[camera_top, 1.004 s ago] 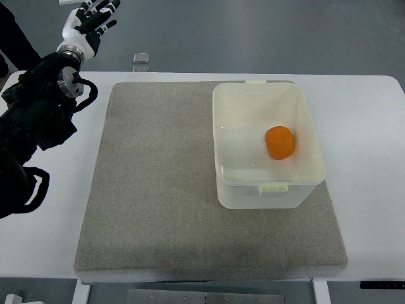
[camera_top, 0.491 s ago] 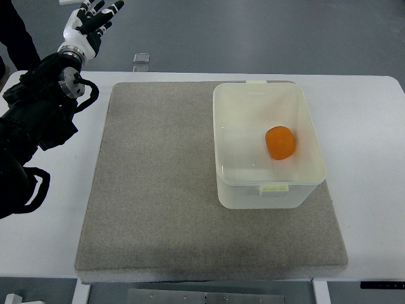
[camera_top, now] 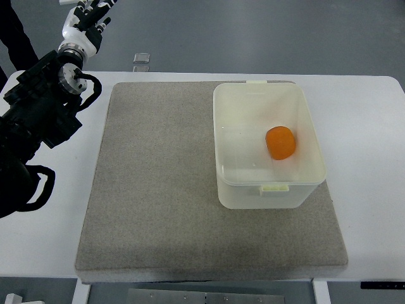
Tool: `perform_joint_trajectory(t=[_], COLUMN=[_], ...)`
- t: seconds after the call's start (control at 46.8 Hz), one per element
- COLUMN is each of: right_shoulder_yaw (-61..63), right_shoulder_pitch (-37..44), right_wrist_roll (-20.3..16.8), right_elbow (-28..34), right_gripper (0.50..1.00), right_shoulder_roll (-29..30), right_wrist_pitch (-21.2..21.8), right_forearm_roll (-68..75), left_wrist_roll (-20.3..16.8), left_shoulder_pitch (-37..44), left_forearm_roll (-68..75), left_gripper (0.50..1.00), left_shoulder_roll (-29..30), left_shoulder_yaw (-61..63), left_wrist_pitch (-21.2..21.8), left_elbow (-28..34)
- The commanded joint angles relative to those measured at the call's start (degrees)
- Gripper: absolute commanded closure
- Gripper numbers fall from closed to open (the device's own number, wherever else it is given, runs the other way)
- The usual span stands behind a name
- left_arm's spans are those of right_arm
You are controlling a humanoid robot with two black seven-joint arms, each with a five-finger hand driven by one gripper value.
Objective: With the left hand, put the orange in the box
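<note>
An orange (camera_top: 280, 142) lies inside the translucent white box (camera_top: 226, 158), toward its right wall. The box stands on the right half of a grey mat (camera_top: 158, 183). My left hand (camera_top: 85, 23) is far off at the top left corner, beyond the table's back edge, fingers spread and holding nothing. Its black arm (camera_top: 35, 120) runs down the left edge. The right arm does not show.
The white table (camera_top: 367, 164) shows left, right and behind the mat. A small clear object (camera_top: 141, 59) lies on the floor past the table's back edge. A person's dark trouser leg (camera_top: 16, 31) shows at the top left.
My left hand has drifted slightly up and left, toward the picture's top edge. The orange and box have not moved.
</note>
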Motion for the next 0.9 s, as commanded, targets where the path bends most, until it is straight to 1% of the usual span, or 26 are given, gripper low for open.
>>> perform_joint_trajectory(t=[0.0,0.107,0.321,0.534,0.662,0.791,0.876], right_shoulder_yaw=[0.00,0.00,0.00,0.18,0.62,0.70,0.70], right_shoulder_pitch=[0.03,0.03,-0.06,-0.06,-0.06,-0.06,-0.06], right_wrist_roll=[0.00,0.00,0.00,0.00,-0.09,0.00,0.00], right_elbow=[0.00,0.00,0.09,0.09,0.09,0.09,0.09], right_gripper=[0.556,0.556,0.556,0.556,0.556,0.556,0.556], right_shoulder_roll=[0.00,0.00,0.00,0.00,0.00,0.00,0.00], right_wrist_pitch=[0.00,0.00,0.00,0.00,0.00,0.00,0.00], right_forearm_roll=[0.00,0.00,0.09,0.18,0.44,0.53,0.53], left_wrist_roll=[0.01,0.01,0.01,0.01,-0.08,-0.08,-0.08], left_shoulder_pitch=[-0.12,0.14,0.40,0.40,0.58,0.67,0.67], left_forearm_roll=[-0.66,-1.19,-4.70,-5.14,-4.27,-4.18,-4.44], left_gripper=[0.514,0.514,0.516,0.525,0.525,0.525,0.525], left_shoulder_roll=[-0.08,-0.08,0.28,0.10,-0.16,-0.25,-0.25], left_shoulder_yaw=[-0.25,-0.33,-0.33,-0.42,0.19,0.28,-0.07], left_wrist_pitch=[0.97,2.64,2.73,3.34,1.68,-3.15,-3.69], left_elbow=[0.01,0.01,0.09,0.01,-0.26,-0.61,-0.52])
